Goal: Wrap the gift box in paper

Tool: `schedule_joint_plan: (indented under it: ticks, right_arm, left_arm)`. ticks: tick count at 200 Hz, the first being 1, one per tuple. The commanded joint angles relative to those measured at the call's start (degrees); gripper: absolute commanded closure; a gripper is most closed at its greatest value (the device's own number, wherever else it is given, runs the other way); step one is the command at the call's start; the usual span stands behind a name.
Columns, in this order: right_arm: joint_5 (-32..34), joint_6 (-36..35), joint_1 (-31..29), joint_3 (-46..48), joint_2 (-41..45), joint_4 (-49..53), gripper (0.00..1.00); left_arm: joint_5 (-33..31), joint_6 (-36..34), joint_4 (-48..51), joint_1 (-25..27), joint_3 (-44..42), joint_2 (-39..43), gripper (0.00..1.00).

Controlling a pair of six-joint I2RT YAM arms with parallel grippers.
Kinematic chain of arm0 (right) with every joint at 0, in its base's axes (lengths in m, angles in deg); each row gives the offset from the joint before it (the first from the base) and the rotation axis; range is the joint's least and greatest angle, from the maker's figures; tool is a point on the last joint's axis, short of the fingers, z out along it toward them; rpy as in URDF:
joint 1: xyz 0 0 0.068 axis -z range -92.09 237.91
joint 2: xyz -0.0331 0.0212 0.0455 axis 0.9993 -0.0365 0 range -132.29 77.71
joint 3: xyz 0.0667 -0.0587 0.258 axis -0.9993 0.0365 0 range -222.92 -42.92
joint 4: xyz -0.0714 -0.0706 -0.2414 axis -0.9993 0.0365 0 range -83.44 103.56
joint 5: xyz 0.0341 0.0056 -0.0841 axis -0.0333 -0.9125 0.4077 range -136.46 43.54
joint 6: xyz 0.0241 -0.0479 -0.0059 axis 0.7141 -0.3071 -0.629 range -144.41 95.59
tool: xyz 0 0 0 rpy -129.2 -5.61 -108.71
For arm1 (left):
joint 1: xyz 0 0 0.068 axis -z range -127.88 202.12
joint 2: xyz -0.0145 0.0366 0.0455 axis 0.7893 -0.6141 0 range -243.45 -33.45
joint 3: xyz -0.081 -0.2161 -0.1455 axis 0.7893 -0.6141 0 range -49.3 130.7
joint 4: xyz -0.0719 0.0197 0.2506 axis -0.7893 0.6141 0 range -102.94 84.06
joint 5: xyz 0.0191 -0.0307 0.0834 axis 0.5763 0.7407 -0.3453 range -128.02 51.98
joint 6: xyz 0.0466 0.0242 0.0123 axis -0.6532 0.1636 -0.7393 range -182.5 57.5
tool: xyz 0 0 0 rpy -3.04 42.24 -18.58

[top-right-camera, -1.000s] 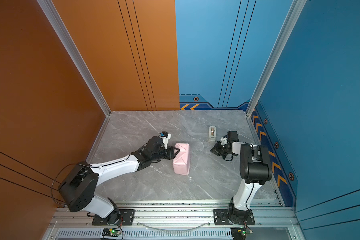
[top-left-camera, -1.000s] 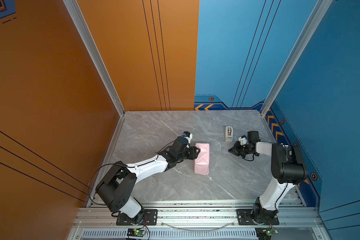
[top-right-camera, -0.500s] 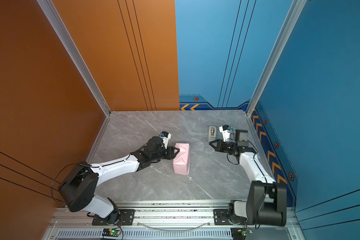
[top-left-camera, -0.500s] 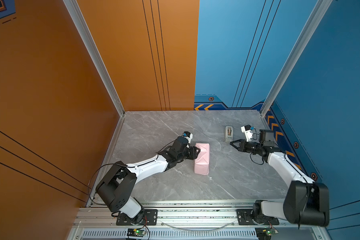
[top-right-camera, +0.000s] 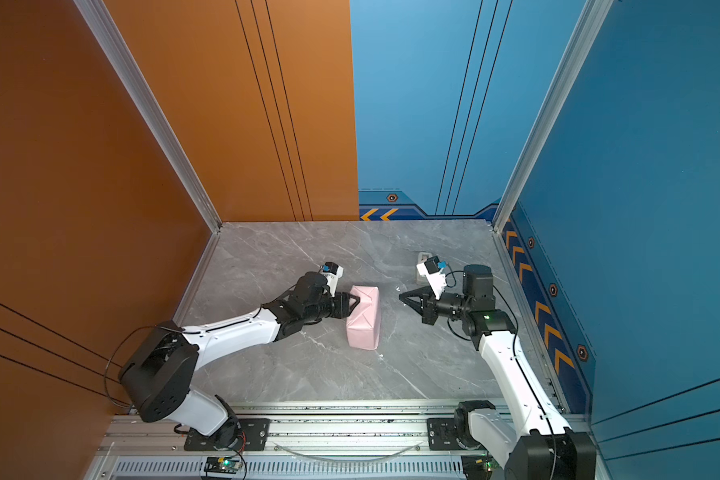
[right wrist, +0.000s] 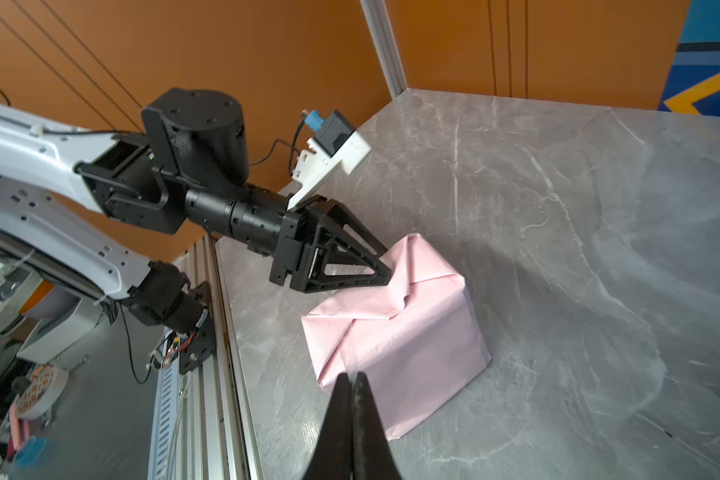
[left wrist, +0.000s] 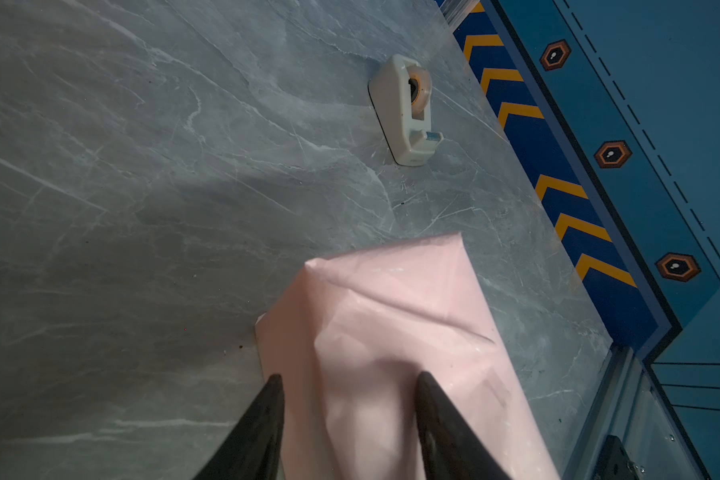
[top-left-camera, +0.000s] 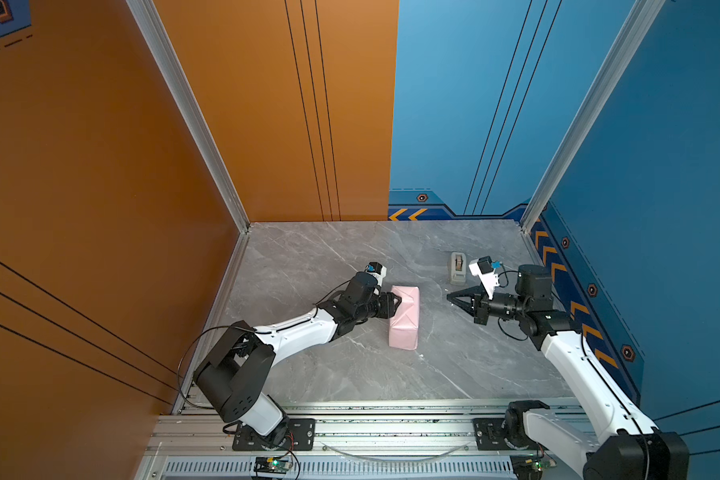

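Surface: grey marbled tabletop (top-left-camera: pixel 350 374) in a booth, with an orange wall (top-left-camera: pixel 267 104) on the left and a blue wall (top-left-camera: pixel 474 104) on the right.
Paper: pale pink paper (top-left-camera: pixel 406 316) is folded into a block-shaped parcel lying near the middle of the tabletop. Diagonal creases and triangular folds show on its top and end.
Gift box: it cannot be seen, because the paper covers it on every visible side.
Left gripper: the left gripper (top-left-camera: pixel 396 300) reaches in low from the left, and its black fingertips (right wrist: pixel 385 268) rest on the parcel's top at the far end. The jaws stand about half open – in the left wrist view pink paper fills the gap between them. They are not clamped around anything that can be seen.
Right gripper: the right gripper (top-left-camera: pixel 449 296) is in the air to the right of the parcel, well apart from it and pointing toward it. Its jaws are pressed together and hold a small piece of clear tape.
Tape dispenser: a small beige tape dispenser (top-left-camera: pixel 457 268) stands on the tabletop beyond the right gripper, near the blue wall.
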Motion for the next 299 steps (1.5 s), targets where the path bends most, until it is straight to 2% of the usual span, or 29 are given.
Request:
schedule_joint_plan:
  ticks: [1,36,64,139,177,236,299]
  right_arm:
    - [-1.3,-6.9,-2.2,-2.2,0.8,5.2,1.0]
    - [-1.7,-8.4,-3.8,-3.2,-0.9,6.8,1.0]
    - [3.4,-11.0,-6.2,-7.3,-5.4,13.3,1.0]
    - [16.7,-15.8,-14.0,-27.7,-27.5,38.2,1.0]
    - [23.3,-18.4,-18.6,-36.8,-37.1,46.7,1.0]
    - [27.0,-19.4,-20.2,-44.7,-44.2,51.6,1.0]
    - [27.7,-19.8,-20.4,-49.5,-46.8,53.8,1.0]
  left_arm:
    - [-1.8,-1.9,11.1,0.9,-1.9,-3.9,0.49]
    - [-1.9,-1.9,11.3,0.9,-1.9,-3.7,0.49]
    - [-1.9,-2.2,11.5,0.9,-1.8,-3.6,0.49]
    - [-2.2,-2.6,12.1,1.1,-1.3,-3.6,0.49]
    - [-2.4,-2.9,12.5,1.1,-1.1,-3.5,0.49]
    - [-2.3,-3.0,12.6,1.1,-1.0,-3.6,0.49]
    - [-2.3,-3.0,12.6,1.1,-1.0,-3.7,0.49]
